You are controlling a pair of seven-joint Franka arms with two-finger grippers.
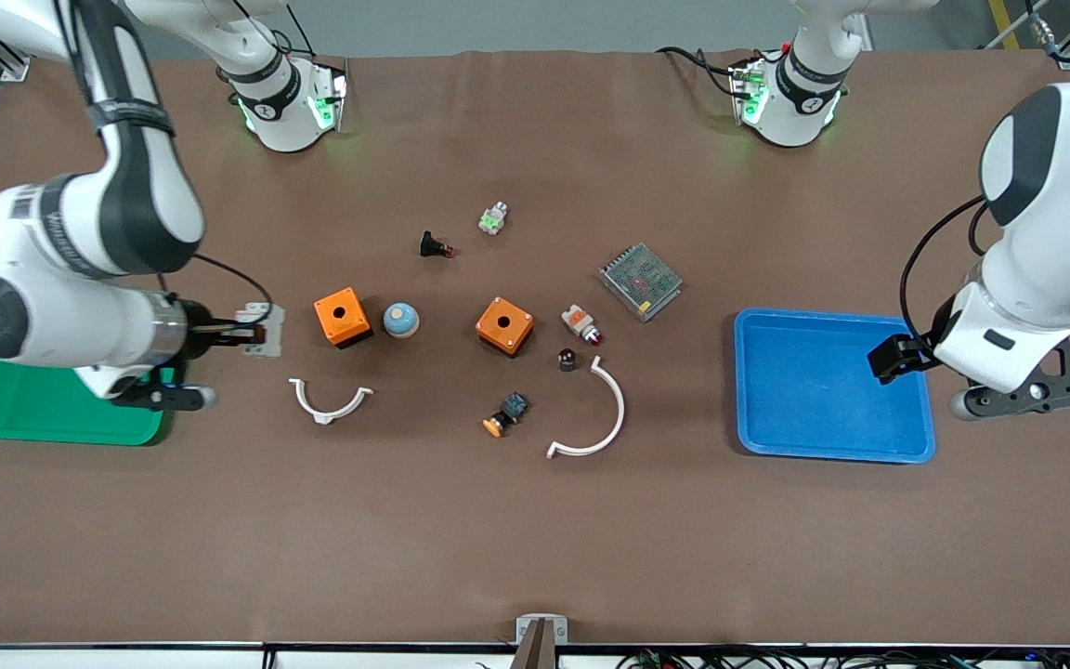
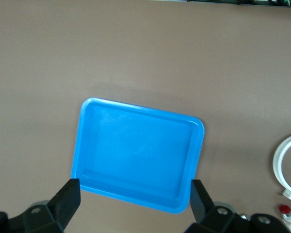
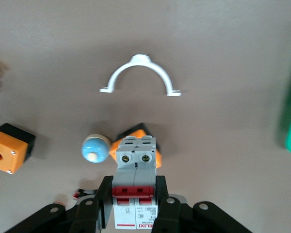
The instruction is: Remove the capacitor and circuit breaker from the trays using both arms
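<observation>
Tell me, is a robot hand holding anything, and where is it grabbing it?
Yes. The right gripper pinches the circuit breaker by its two sides near the red switch. The left gripper, open over the blue tray, holds nothing.

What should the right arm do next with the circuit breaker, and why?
Probably lower it and let go. The right pincer is shut on the circuit breaker, held above the brown table beside the nearest orange box and already off the green tray. The left pincer hangs open over the blue tray, and the capacitor lies on the table.
</observation>
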